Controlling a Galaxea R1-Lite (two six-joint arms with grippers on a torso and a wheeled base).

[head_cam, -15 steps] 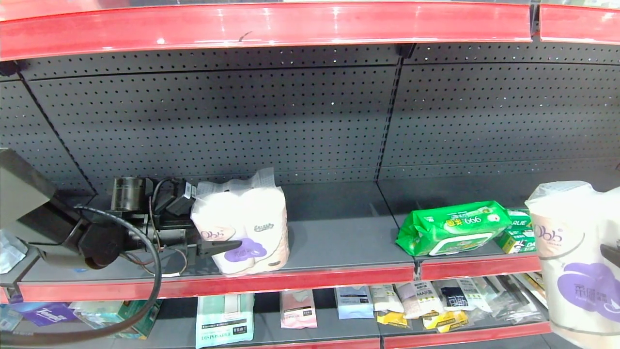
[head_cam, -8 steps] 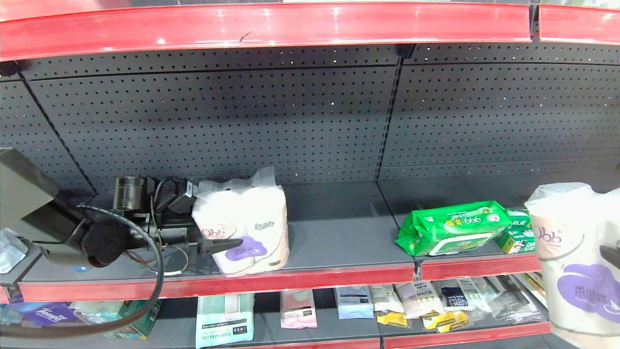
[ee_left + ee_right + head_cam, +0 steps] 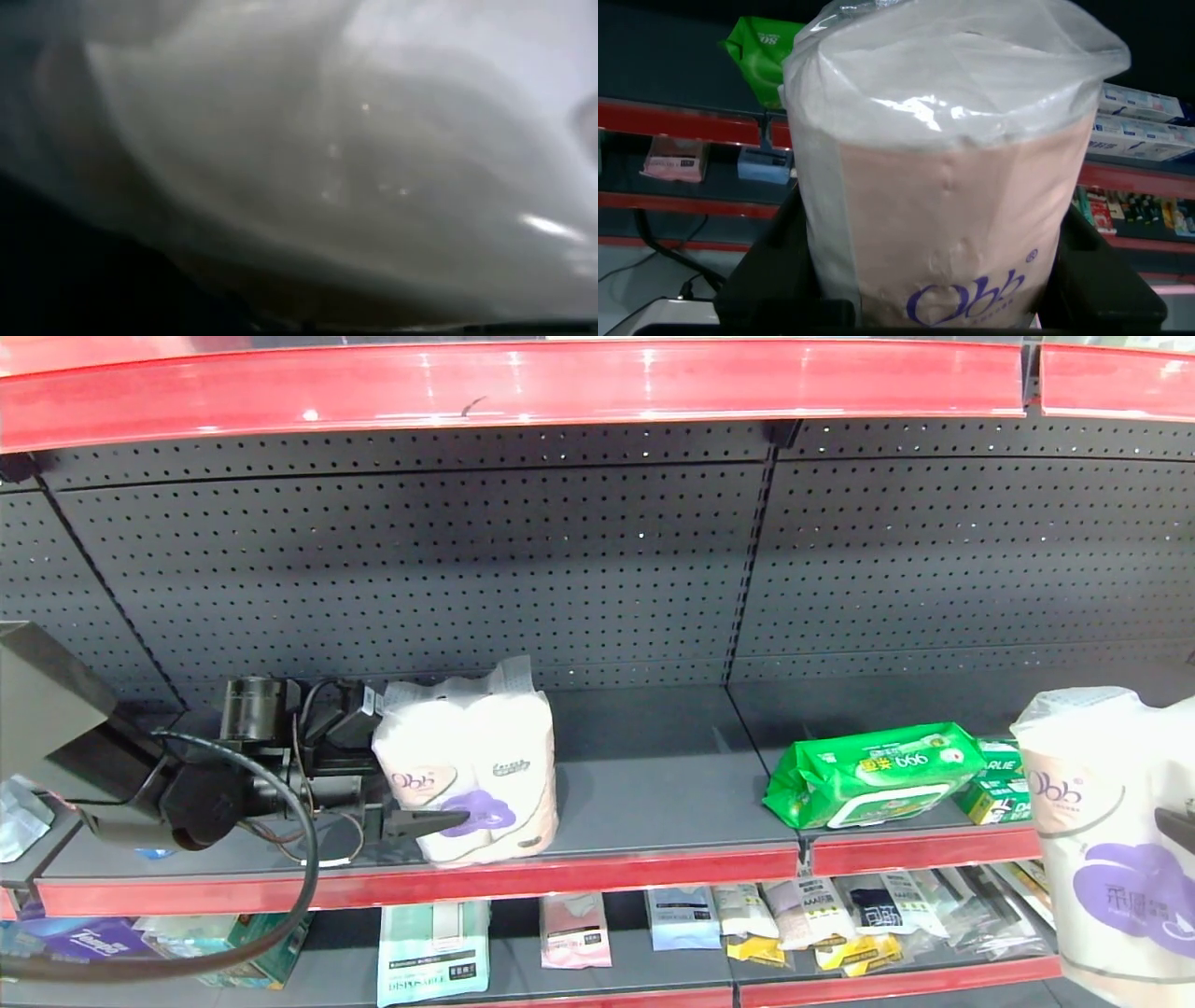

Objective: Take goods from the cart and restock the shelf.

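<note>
The left end effector [image 3: 439,795] is letting go of a roll pack [image 3: 471,761] that stands upright on the shelf [image 3: 653,784], at about 8 o'clock in the head view. Its near finger [image 3: 425,821] lies across the pack's front face, and the left wrist view is pressed against the wrapping. The pack's base appears to rest on the shelf board, just behind the red lip [image 3: 607,873], so the step in hand looks like the release. To do it well, the fingers should part slowly and evenly so that neither drags the soft wrapper. The arm should then back out toward 9 o'clock, level, so the tall pack is not tipped forward over the lip. The right end effector [image 3: 943,299] grips a second roll pack [image 3: 1111,831], held off the shelf at 4 o'clock. It would best go at 3 o'clock of the first pack, well short of the green wipes pack [image 3: 873,773], and only after the left arm is away.
</note>
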